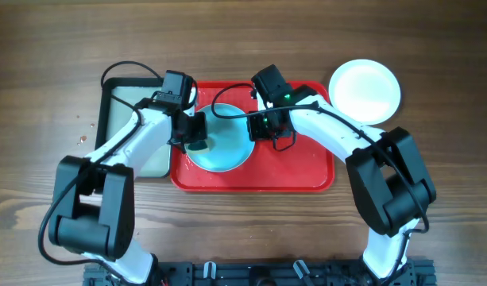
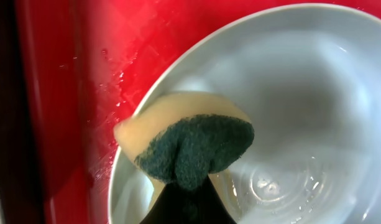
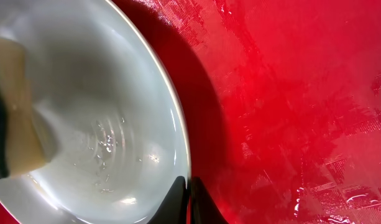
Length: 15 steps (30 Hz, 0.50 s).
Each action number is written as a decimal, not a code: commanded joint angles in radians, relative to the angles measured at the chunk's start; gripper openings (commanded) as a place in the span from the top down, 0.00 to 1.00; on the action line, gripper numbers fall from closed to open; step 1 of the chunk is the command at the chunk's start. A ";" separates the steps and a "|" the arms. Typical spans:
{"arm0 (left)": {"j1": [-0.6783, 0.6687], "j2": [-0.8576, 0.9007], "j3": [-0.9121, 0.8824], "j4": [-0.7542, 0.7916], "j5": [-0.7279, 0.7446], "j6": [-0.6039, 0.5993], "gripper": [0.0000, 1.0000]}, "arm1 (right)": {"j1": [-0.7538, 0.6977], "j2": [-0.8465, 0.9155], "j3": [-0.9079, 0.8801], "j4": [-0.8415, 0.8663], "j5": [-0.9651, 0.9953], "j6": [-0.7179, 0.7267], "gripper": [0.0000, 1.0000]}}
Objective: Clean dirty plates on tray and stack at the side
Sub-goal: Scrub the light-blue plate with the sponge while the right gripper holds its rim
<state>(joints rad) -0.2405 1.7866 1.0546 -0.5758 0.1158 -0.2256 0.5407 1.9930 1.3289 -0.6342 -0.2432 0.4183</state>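
Here the blue plate (image 1: 227,152) sits on the red tray (image 1: 307,171), in its left half. The left gripper (image 2: 185,194) pinches a sponge (image 2: 190,146) — yellow with a green pad — pressed against the plate's inside near the rim. The right gripper (image 3: 189,196) is pressed together on the opposite rim. A white plate (image 1: 365,90) rests on the table (image 1: 52,63), just beside the tray's far right corner.

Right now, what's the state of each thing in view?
aqua plate: on red tray, wet inside.
sponge: pressed against aqua plate's inside.
white plate: on table, off the tray.
left gripper: shut on sponge.
right gripper: shut on aqua plate's rim.
red tray: wet.
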 commanded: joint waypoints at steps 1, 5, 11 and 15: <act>-0.029 0.057 -0.008 0.013 -0.010 -0.019 0.96 | 0.002 -0.020 -0.013 0.006 0.019 0.003 0.96; -0.051 0.107 -0.008 0.022 0.004 -0.056 0.96 | 0.002 -0.020 -0.013 0.005 0.019 0.003 0.96; -0.052 0.146 -0.008 0.019 0.244 -0.056 0.96 | 0.002 -0.020 -0.013 0.006 0.018 0.004 0.96; -0.052 0.146 -0.008 0.018 0.244 -0.072 0.96 | 0.002 -0.020 -0.013 0.007 0.018 0.003 0.96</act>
<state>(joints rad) -0.2657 1.8610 1.0851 -0.5396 0.2623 -0.2699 0.5377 1.9930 1.3289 -0.6342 -0.2199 0.4183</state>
